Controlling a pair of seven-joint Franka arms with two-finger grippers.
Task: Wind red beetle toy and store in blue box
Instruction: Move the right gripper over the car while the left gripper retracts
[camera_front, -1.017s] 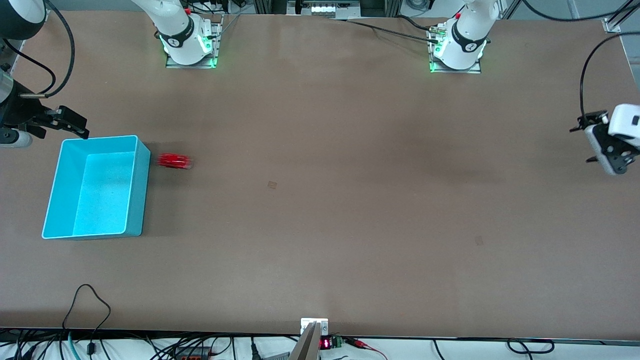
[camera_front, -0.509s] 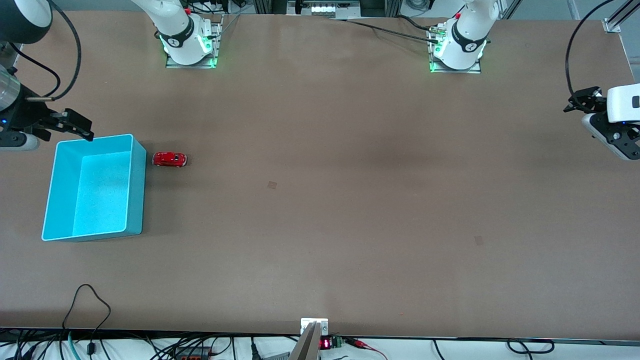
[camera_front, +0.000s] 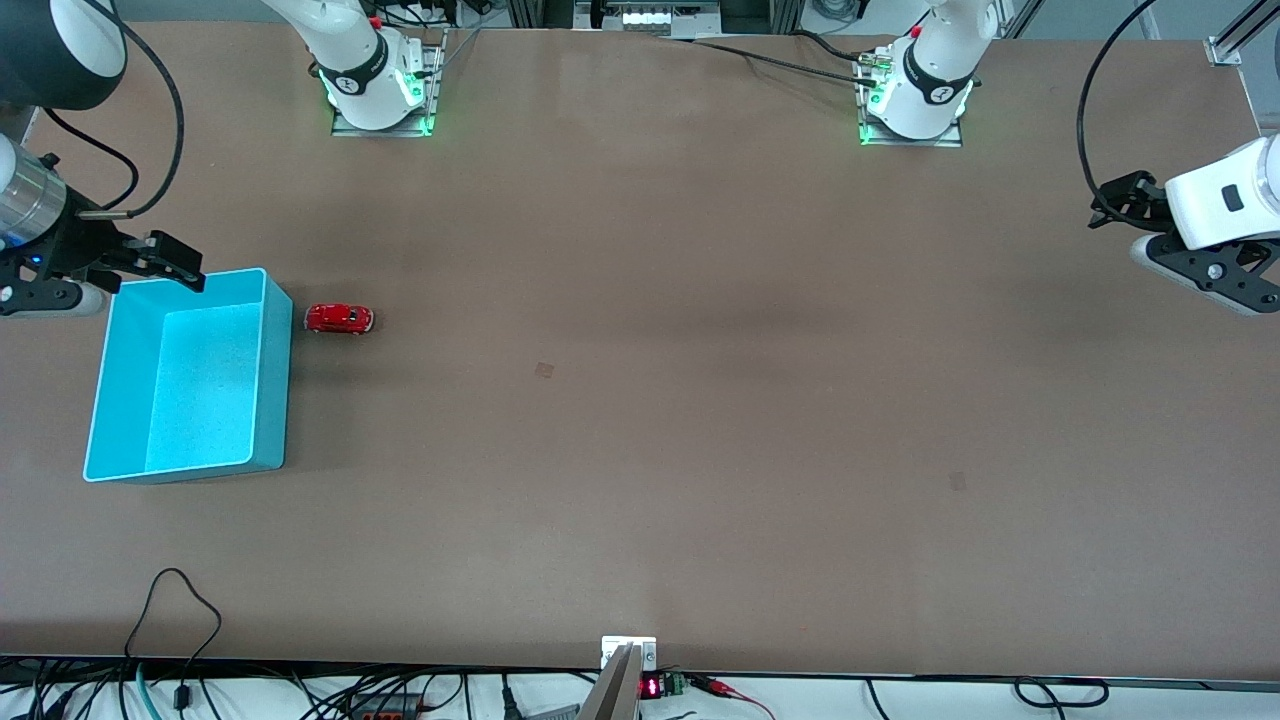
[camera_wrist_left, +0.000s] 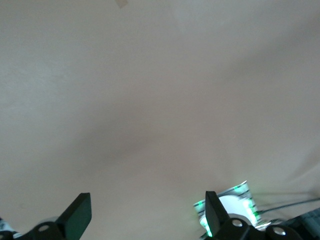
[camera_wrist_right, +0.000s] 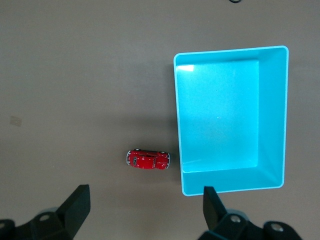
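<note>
Right gripper (camera_front: 165, 262) hangs with fingers spread, empty, over the blue box (camera_front: 270, 380) rim. Red beetle toy (camera_front: 339, 319) sits on the table just beside the box's wall, apart from it. Left gripper (camera_front: 1120, 200), also spread and empty, hangs well away toward the left arm's end.

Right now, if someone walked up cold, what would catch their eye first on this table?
The blue box stands out most, sitting open-topped toward the right arm's end of the table. Just beside it on the bare tabletop sits the tiny red beetle toy, outside the box. The open right gripper hovers over the box's rim; the open left gripper waits at its own end.
</note>
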